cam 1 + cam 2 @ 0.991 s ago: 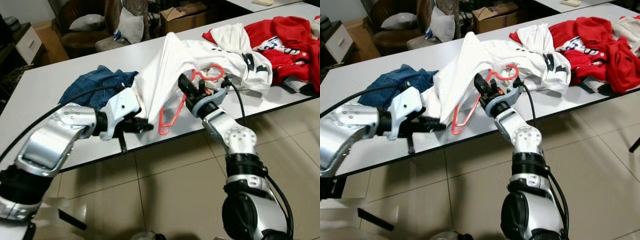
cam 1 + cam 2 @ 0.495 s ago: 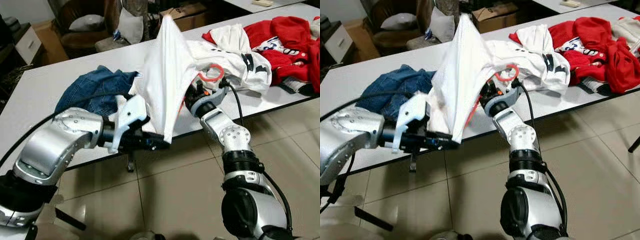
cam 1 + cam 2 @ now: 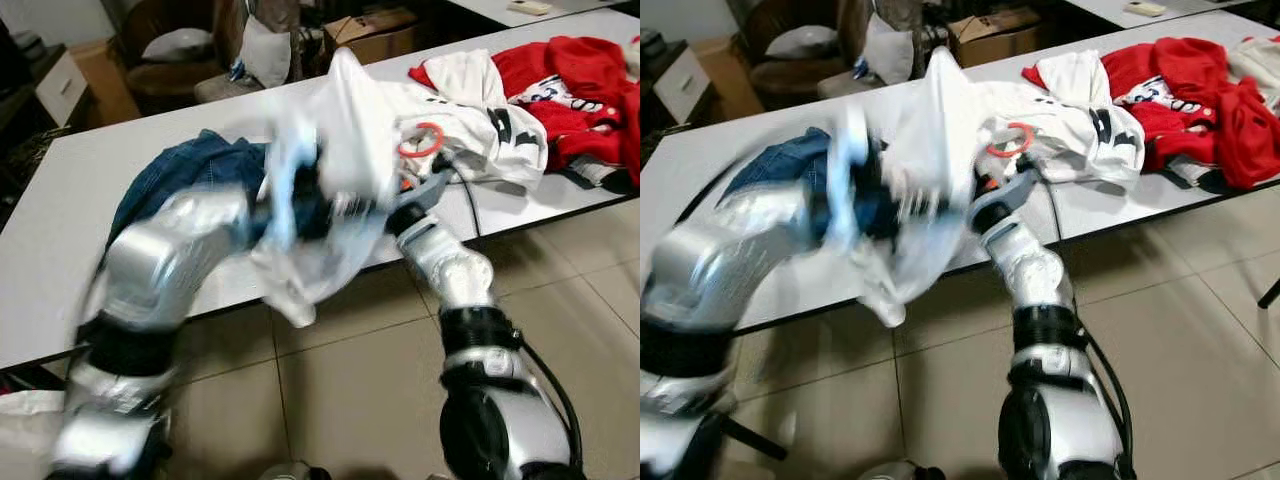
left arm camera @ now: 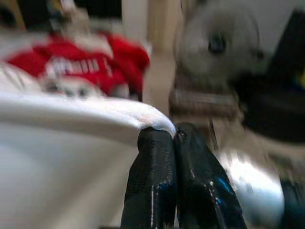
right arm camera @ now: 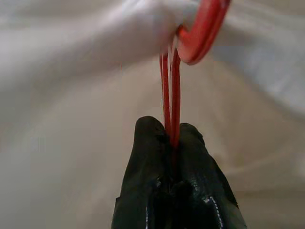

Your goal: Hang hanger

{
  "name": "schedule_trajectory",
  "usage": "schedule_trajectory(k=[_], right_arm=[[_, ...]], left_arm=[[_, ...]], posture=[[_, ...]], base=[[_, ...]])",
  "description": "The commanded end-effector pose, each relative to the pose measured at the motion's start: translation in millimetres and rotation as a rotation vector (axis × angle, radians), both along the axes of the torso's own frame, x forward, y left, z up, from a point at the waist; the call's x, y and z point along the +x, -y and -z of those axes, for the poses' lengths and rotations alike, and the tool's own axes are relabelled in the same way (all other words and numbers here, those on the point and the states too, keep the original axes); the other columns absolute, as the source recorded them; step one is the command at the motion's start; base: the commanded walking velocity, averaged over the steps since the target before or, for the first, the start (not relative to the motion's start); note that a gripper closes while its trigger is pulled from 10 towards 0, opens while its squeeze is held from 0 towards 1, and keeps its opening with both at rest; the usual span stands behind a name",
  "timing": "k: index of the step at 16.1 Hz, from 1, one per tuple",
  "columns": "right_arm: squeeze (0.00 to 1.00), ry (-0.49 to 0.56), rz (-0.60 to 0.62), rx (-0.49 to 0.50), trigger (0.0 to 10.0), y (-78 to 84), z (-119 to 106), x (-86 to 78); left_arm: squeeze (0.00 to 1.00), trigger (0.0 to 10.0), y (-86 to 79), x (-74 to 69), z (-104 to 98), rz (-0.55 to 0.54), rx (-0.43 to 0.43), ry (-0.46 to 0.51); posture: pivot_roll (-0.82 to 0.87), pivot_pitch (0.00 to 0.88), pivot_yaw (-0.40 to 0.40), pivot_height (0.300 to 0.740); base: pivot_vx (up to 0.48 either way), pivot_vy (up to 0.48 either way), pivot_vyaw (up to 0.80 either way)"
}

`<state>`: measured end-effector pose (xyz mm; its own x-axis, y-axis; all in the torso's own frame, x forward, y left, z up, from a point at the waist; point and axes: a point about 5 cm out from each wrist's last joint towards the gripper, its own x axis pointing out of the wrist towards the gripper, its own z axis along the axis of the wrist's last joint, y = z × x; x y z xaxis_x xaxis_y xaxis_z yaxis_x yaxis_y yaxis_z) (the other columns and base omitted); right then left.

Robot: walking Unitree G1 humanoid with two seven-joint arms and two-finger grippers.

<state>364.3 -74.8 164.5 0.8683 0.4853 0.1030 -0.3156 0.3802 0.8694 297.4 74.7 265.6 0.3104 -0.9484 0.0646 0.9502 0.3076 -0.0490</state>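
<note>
One red hanger (image 5: 172, 90) is clamped between the fingers of the right gripper (image 5: 172, 136), w/ its hook (image 3: 421, 139) seen above the white cloth, over the table's near edge. One white garment (image 3: 345, 140) is draped over the hanger and pinched at its edge by the left gripper (image 4: 172, 136), fingers pressed together on the fabric. The left arm (image 3: 170, 265) is blurred in both eye views. Two arms are counted, one gripper each. On the one grey table (image 3: 60, 190): one blue denim item (image 3: 185, 180), a red clothing pile (image 3: 580, 75), one white top w/ black print (image 3: 485, 115). One cardboard box (image 3: 375, 30) and one dark armchair (image 3: 170, 55) are seen behind.
</note>
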Motion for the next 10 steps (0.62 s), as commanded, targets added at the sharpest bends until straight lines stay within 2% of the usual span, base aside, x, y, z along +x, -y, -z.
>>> schedule_trajectory(k=[1, 4, 5, 6, 7, 8, 9, 10], right_arm=[[0.0, 0.009, -0.027, 0.027, 10.0, -7.4, -3.2, -4.9], [0.0, -0.005, -0.035, 0.031, 10.0, -0.8, 2.4, -13.3], [0.0, -0.013, -0.026, 0.034, 10.0, 2.7, 3.5, -15.9], [0.0, -0.019, -0.009, 0.013, 10.0, 6.5, 4.5, -16.8], [0.0, -0.01, -0.001, -0.001, 10.0, 8.5, 4.2, -17.0], [0.0, -0.013, 0.005, 0.039, 10.0, 13.7, 2.5, -18.3], [0.0, -0.014, 0.009, 0.055, 10.0, 15.6, 1.7, -18.7], [0.0, -0.018, 0.01, 0.059, 10.0, 19.4, 1.1, -19.8]], left_arm=[[0.0, 0.0, -7.9, 5.4, -7.4, -0.061, -0.073, 0.009], [0.0, 0.0, -7.2, 17.3, -17.5, -0.176, -0.227, -0.046], [0.0, 0.0, -2.5, 16.8, -8.1, -0.176, -0.163, -0.071], [0.0, 2.5, 1.8, 14.0, 8.6, -0.177, -0.042, -0.093], [0.0, 4.9, 2.9, 12.1, 17.0, -0.18, 0.028, -0.091], [0.92, 10.0, 5.2, 8.5, 27.8, -0.186, 0.097, -0.08], [1.0, 10.0, 6.2, 7.3, 28.1, -0.181, 0.089, -0.081], [1.0, 10.0, 6.7, 4.0, 26.7, -0.166, 0.079, -0.085]], posture=[[-0.01, 0.0, 0.161, 0.74], [-0.04, 0.0, 0.163, 0.74], [-0.04, 0.0, 0.16, 0.74], [-0.05, 0.0, 0.156, 0.74], [-0.05, 0.0, 0.153, 0.74], [-0.05, 0.0, 0.142, 0.74], [-0.05, 0.0, 0.14, 0.74], [-0.05, 0.0, 0.129, 0.74]], base=[[0.0, 0.0, 0.0], [0.0, 0.0, 0.0], [0.0, 0.0, 0.0], [0.0, 0.0, 0.0], [0.0, 0.0, 0.0], [0.0, 0.0, 0.0], [0.0, 0.0, 0.0], [0.0, 0.0, 0.0]])
